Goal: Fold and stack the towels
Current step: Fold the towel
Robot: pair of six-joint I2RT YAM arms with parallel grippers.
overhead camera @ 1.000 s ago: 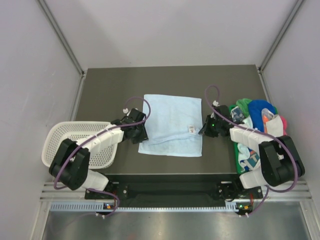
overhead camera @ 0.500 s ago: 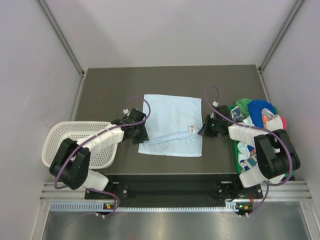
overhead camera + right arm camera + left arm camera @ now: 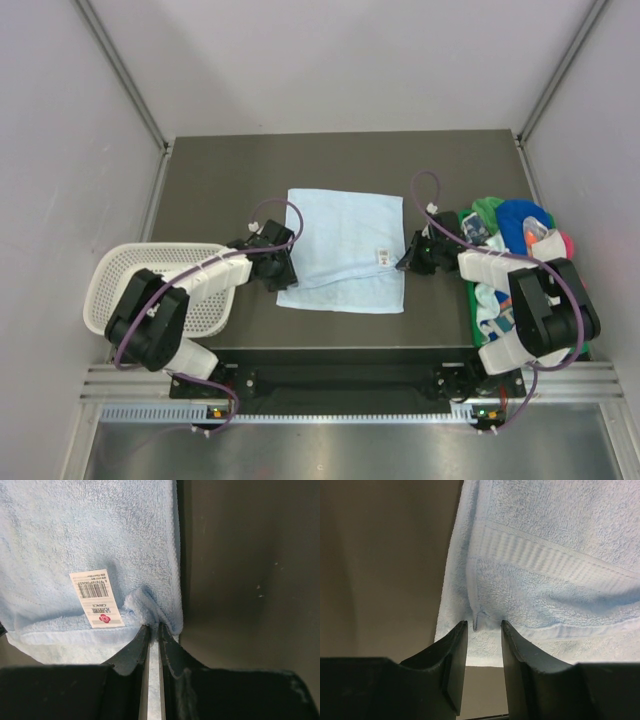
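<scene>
Pale blue towel (image 3: pixel 345 250) lies spread flat on the table (image 3: pixel 220 180) between the left claw (image 3: pixel 484 626) and the right claw (image 3: pixel 154 628). It is folded so that one layer with a woven band lies over another.

The left claw stands partly spread at the towel's left edge, low over the cloth. Its two fingers are apart, and a small upturned corner of the upper layer stands in the gap between their tips. Neither finger is seen pressing it.

The right claw is pressed nearly together on the towel's right edge, pinching a little ridge of terry that puckers up just ahead of its tips. A thin strip of blue cloth shows between the fingers. A white label (image 3: pixel 97 598) with a barcode lies on the towel just left of that pinch.

Behind the right claw, beside its arm, a heap of other towels (image 3: pixel 515 228) in green, royal blue, pink and print is piled at the table's right edge. Behind the left claw, under its arm, a white mesh basket (image 3: pixel 125 275) sits at the table's left edge. The table is dark and matt, and plain pale walls (image 3: pixel 60 150) close it in on three sides.
</scene>
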